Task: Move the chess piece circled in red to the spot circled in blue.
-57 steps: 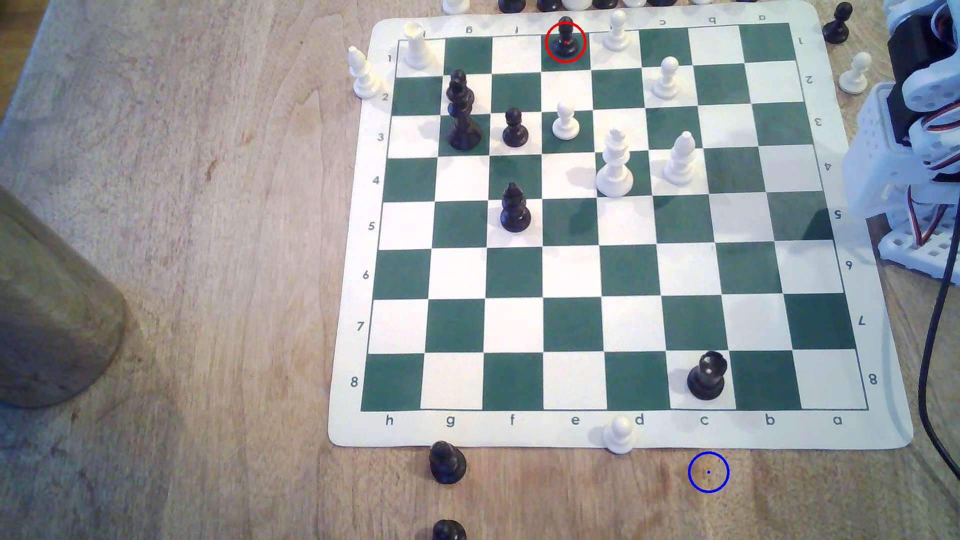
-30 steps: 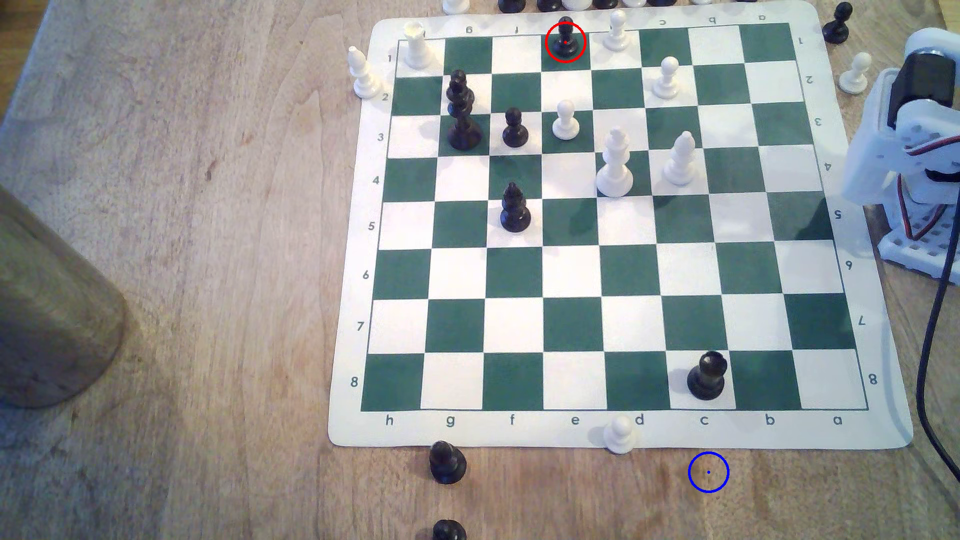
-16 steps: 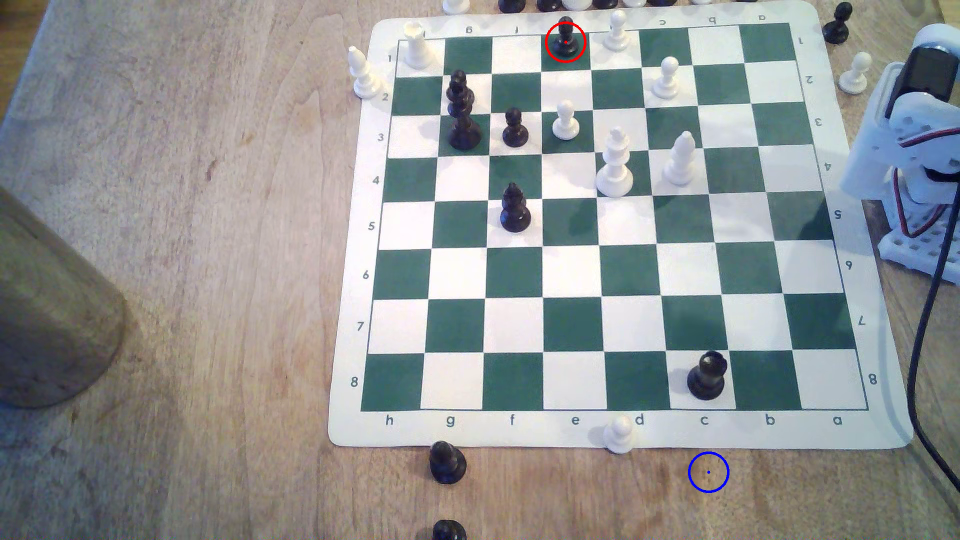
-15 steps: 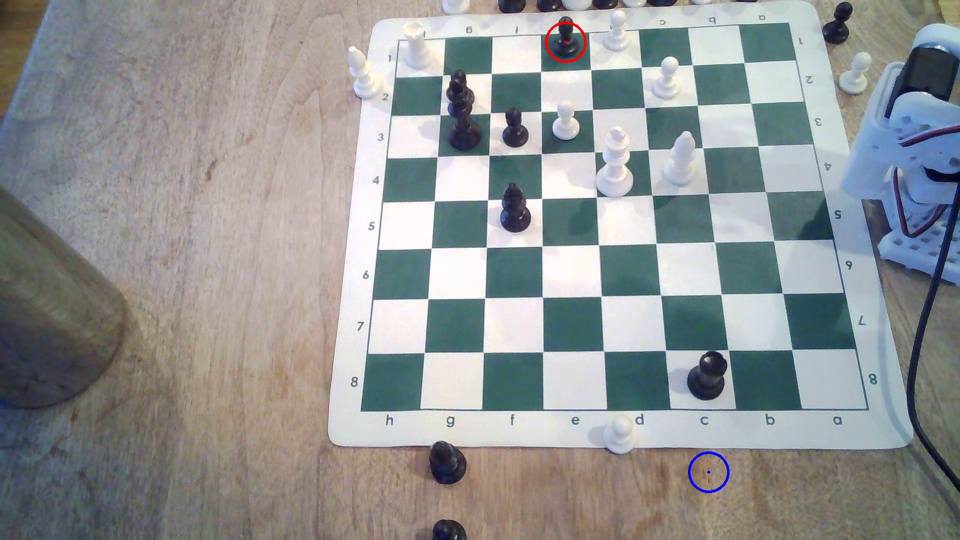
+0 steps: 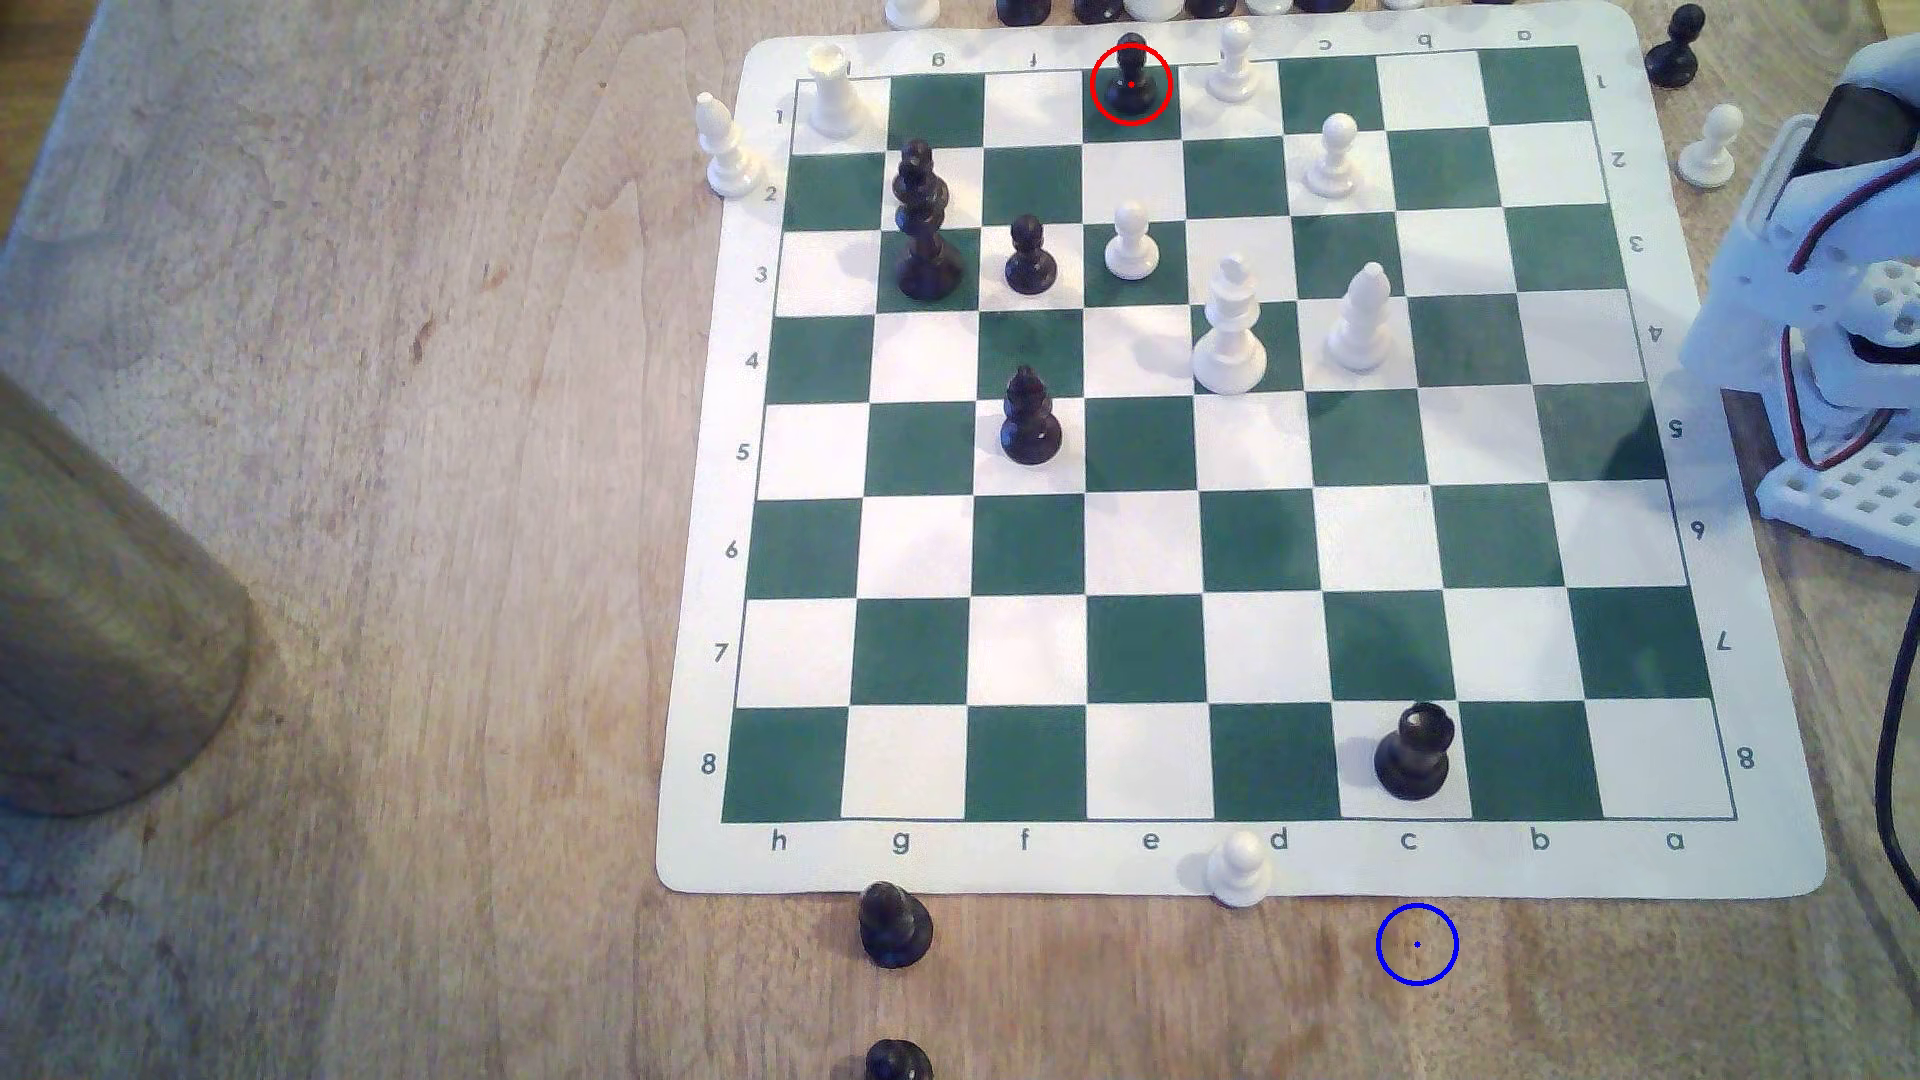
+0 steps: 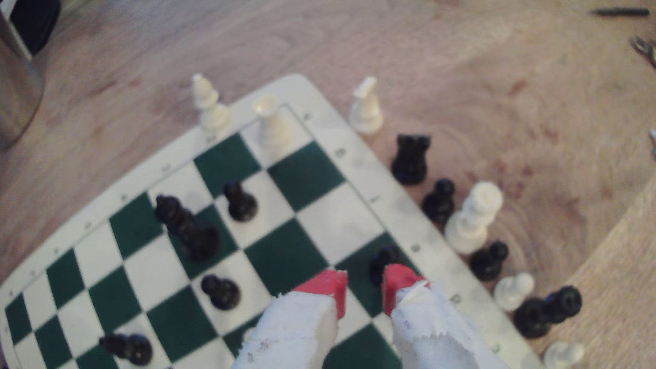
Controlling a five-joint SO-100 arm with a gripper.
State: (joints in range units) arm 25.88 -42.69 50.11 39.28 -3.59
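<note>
The chess piece circled in red, a small black pawn (image 5: 1130, 78), stands on a dark square in the board's far row, inside the red ring. The wrist view shows this pawn (image 6: 380, 262) beyond the gap between my two red fingertips, one of which covers part of it. My gripper (image 6: 364, 284) is only slightly open and holds nothing; I cannot tell how far it is from the pawn. The spot circled in blue (image 5: 1417, 944) is bare wood just off the board's near edge. My arm (image 5: 1818, 301) stands at the exterior view's right edge.
A white pawn (image 5: 1238, 867) sits on the board's near border, left of the blue ring, and a black rook (image 5: 1411, 753) stands just beyond the ring. A white king (image 5: 1229, 332) and bishop (image 5: 1361, 322) occupy mid-board. Captured pieces (image 6: 472, 216) line the far edge.
The arm at the exterior view's right edge has turned and shifted, and its black cable has swung further right. No piece on the board has moved.
</note>
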